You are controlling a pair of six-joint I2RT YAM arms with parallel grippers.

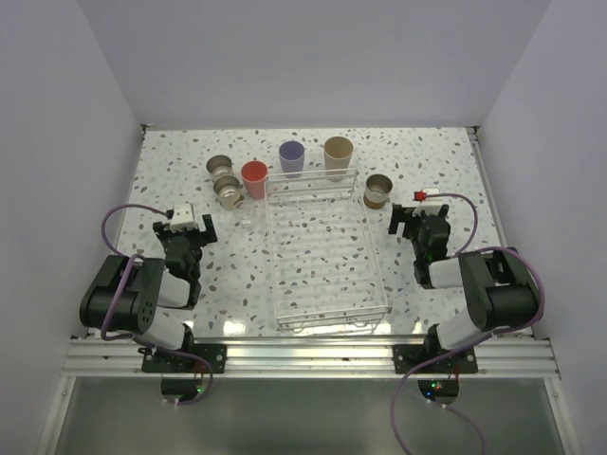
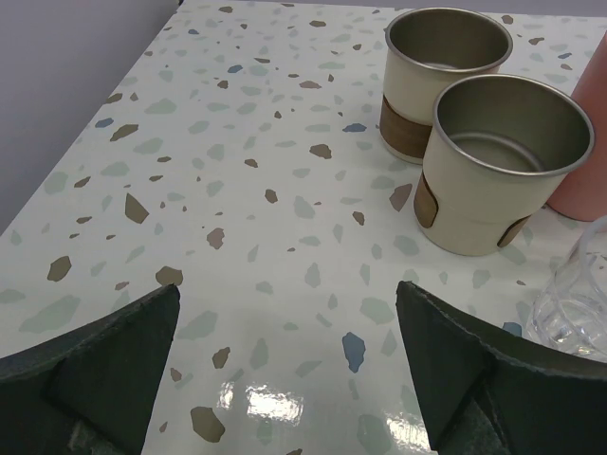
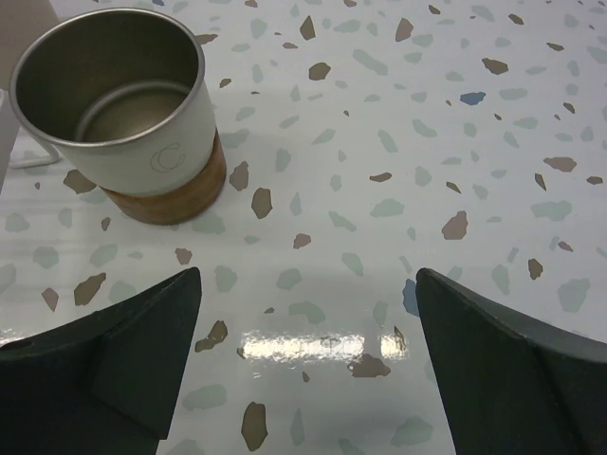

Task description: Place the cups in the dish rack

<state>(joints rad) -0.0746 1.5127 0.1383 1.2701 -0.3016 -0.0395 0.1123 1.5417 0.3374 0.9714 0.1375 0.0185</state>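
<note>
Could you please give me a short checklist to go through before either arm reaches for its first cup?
1. Left gripper open and empty: ok.
2. Right gripper open and empty: ok.
3. Dish rack holds no cups and is free to load: ok.
4. Right-side cream-and-brown cup centred in the right gripper's opening: not ok, it sits off to the left in the wrist view.
5. Nearer cream-and-brown cup ahead of the left gripper standing upright: ok.
6. Room for a finger between that cup and the tiny clear cup: cannot tell.
</note>
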